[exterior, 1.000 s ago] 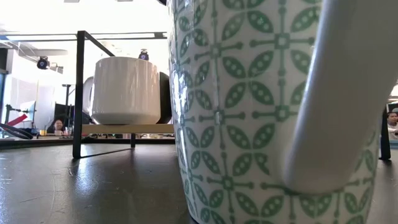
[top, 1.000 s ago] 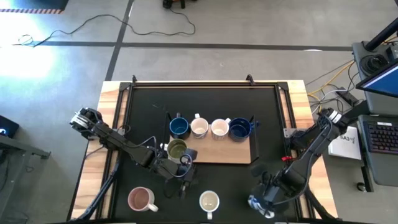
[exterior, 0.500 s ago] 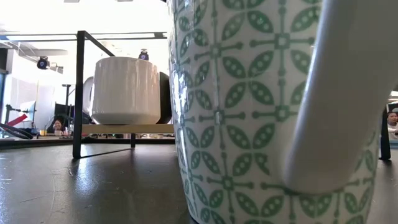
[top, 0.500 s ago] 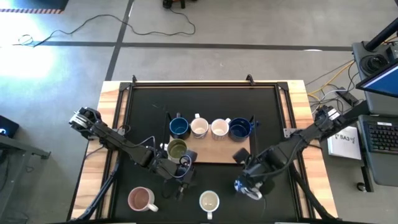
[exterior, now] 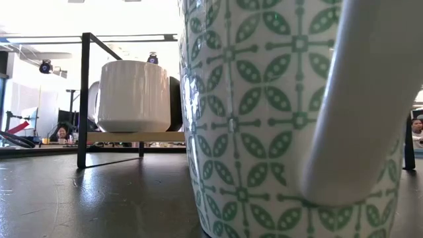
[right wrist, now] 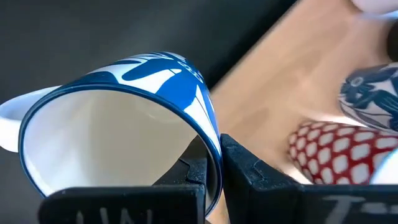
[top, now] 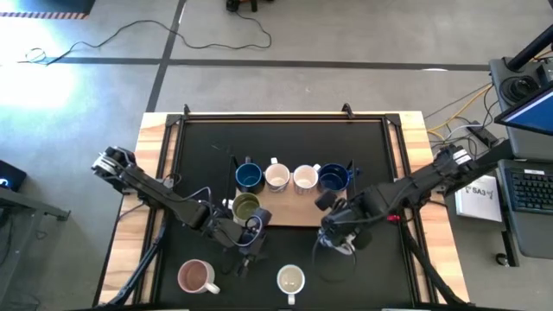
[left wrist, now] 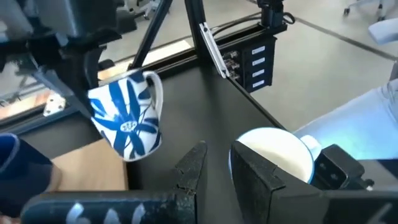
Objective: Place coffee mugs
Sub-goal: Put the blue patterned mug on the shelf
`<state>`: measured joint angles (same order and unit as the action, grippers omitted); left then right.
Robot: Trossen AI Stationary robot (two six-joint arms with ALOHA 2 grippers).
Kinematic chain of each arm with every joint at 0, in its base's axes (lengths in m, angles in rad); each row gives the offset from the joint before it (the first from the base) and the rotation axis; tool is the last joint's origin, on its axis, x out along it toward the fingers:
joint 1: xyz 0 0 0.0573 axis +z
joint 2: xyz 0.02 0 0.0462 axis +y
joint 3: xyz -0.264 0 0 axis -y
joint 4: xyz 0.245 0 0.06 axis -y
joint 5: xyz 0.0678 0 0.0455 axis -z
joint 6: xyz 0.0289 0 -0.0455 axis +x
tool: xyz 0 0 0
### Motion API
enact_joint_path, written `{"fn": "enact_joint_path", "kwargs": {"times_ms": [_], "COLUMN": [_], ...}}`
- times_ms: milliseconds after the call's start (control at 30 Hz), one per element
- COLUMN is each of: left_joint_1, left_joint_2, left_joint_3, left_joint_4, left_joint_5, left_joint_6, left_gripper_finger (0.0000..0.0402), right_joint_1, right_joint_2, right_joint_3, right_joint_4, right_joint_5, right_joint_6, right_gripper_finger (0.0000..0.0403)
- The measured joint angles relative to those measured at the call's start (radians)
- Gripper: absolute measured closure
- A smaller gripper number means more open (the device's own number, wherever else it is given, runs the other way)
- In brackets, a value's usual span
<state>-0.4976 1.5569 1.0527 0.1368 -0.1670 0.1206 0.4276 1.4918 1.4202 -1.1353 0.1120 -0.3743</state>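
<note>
A light wooden board [top: 298,207] holds two blue mugs [top: 249,176] [top: 333,179], two white mugs [top: 276,177] [top: 305,178] and an olive green mug [top: 246,206]. My right gripper [top: 333,240] is shut on a white mug with a blue pattern [left wrist: 127,118], just off the board's near right corner. My left gripper [top: 246,235] [left wrist: 216,171] is slightly open and empty, on the near side of the olive mug. A pink mug [top: 197,276] and a white green-patterned mug [top: 290,280] [exterior: 264,119] stand near the table's near edge. My right gripper pinches the blue-patterned mug's wall at its blue rim [right wrist: 208,140], one finger inside the mug and one outside, opposite the handle [right wrist: 12,112]. The fingers come from above. The mug hangs tilted below them, clear of the table [left wrist: 127,118].
A black frame rail [top: 285,115] runs along the table's far edge, with posts at the sides. The board's near right part [top: 324,212] is bare wood. A red-and-white patterned mug [right wrist: 323,155] shows on the board in the right wrist view.
My right gripper has carried the blue-patterned mug from the table's near right corner toward the left and far side, up to the board's near right corner. My left gripper has barely shifted.
</note>
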Motion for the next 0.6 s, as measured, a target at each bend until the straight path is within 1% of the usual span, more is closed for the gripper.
{"fn": "enact_joint_path", "kwargs": {"times_ms": [200, 600], "left_joint_1": [0.016, 0.05], "left_joint_2": [-0.003, -0.021], "left_joint_3": [0.0, 0.0], "left_joint_4": [-0.034, -0.095], "left_joint_5": [-0.006, -0.006], "left_joint_6": [0.011, 0.002], "left_gripper_finger": [0.0349, 0.0349], "right_joint_1": [-0.058, -0.173], "right_joint_2": [0.0, 0.0], "right_joint_3": [0.0, 0.003], "right_joint_4": [-0.001, 0.003], "right_joint_5": [0.003, 0.003], "right_joint_6": [-0.142, -0.352], "right_gripper_finger": [0.039, 0.039]}}
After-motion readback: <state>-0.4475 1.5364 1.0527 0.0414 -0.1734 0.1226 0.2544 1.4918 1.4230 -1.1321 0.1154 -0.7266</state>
